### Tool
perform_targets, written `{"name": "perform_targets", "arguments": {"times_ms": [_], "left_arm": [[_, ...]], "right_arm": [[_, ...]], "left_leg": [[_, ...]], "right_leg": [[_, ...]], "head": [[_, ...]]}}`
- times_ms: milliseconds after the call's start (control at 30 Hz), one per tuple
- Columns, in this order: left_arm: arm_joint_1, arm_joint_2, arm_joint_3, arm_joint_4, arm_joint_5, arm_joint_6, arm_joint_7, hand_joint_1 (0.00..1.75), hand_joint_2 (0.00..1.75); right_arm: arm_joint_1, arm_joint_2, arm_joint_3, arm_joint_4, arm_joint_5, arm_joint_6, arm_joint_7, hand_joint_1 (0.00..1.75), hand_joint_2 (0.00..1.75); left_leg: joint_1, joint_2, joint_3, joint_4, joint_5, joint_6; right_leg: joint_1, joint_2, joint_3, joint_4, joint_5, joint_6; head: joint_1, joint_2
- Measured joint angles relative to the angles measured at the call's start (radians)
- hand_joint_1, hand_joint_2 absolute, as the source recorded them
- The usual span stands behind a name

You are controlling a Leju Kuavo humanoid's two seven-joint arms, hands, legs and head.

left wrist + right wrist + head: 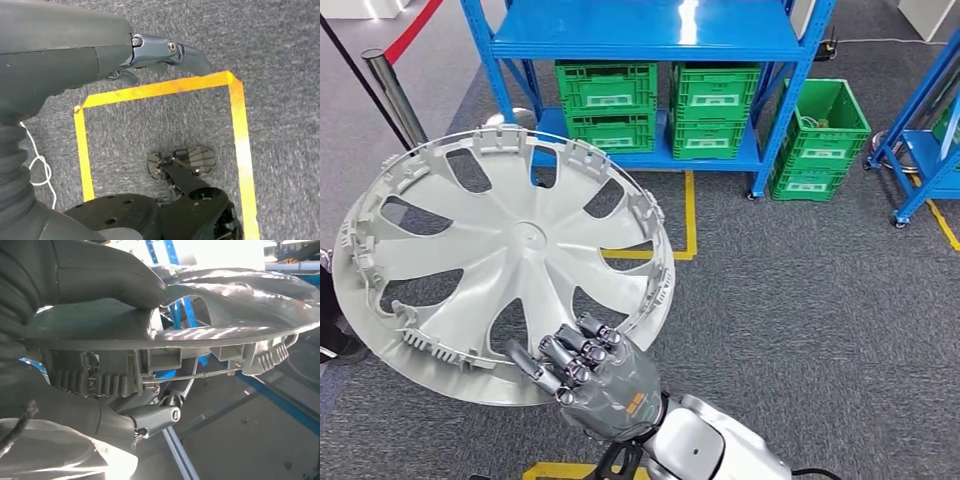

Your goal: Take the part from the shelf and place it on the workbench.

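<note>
The part is a large silver wheel cover [501, 250] with curved spokes, held tilted over the grey carpet in the left half of the head view, its ribbed back facing me. My right hand [603, 385] grips its near rim from below. In the right wrist view the thumb [105, 275] presses on one face of the wheel cover [234, 315] and the dark fingers [154, 417] sit under the clipped rim. My left hand [94, 50] hangs over the floor with fingers stretched out and holds nothing.
A blue shelf [644, 40] stands ahead with green crates [610, 100] on its low level. Another green crate [822, 135] sits on the floor beside it. A second blue rack [931, 140] is at the right, a barrier post [392, 90] at the left. Yellow floor tape [241, 140] marks the carpet.
</note>
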Motion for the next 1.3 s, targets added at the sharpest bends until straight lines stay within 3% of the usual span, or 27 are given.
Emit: {"name": "perform_targets", "arguments": {"times_ms": [100,267,500,1133,1300], "left_arm": [[0.000,0.003,0.000,-0.004,0.002,-0.005,-0.001,0.00,1.75],[0.002,0.007,0.000,-0.005,0.001,-0.010,-0.002,0.00,1.75],[0.003,0.020,-0.002,-0.006,-0.029,0.008,0.003,0.00,1.75],[-0.081,0.045,-0.095,-0.006,-0.098,0.065,-0.029,0.00,1.75],[-0.092,0.038,-0.123,-0.006,-0.111,0.069,0.007,0.00,1.75]], "right_arm": [[0.006,0.000,-0.004,-0.001,0.002,0.000,-0.002,1.75,1.75],[0.007,0.000,-0.013,-0.002,0.002,0.000,-0.002,1.75,1.75],[0.014,-0.002,-0.025,-0.004,0.002,0.000,-0.001,1.75,1.75],[0.046,-0.063,-0.076,-0.056,0.000,0.000,0.012,1.75,1.75],[0.098,-0.082,-0.146,-0.096,0.000,0.000,-0.035,1.75,1.75]], "left_leg": [[0.001,0.000,-0.006,0.000,0.009,0.013],[0.003,-0.001,-0.008,-0.009,0.021,-0.004],[0.005,-0.001,-0.014,-0.011,0.026,-0.017],[0.003,-0.002,-0.023,-0.008,0.029,-0.019],[0.003,-0.002,-0.024,-0.008,0.029,-0.019]], "right_leg": [[0.002,0.001,-0.006,0.001,0.006,-0.004],[0.005,-0.001,-0.015,0.007,0.011,-0.012],[0.006,-0.001,-0.022,0.009,0.013,-0.017],[0.003,-0.001,-0.031,0.009,0.019,-0.015],[0.003,-0.002,-0.031,0.009,0.019,-0.015]], "head": [[0.000,0.000],[0.000,0.000],[0.000,0.000],[0.000,0.000],[0.000,0.000]]}}
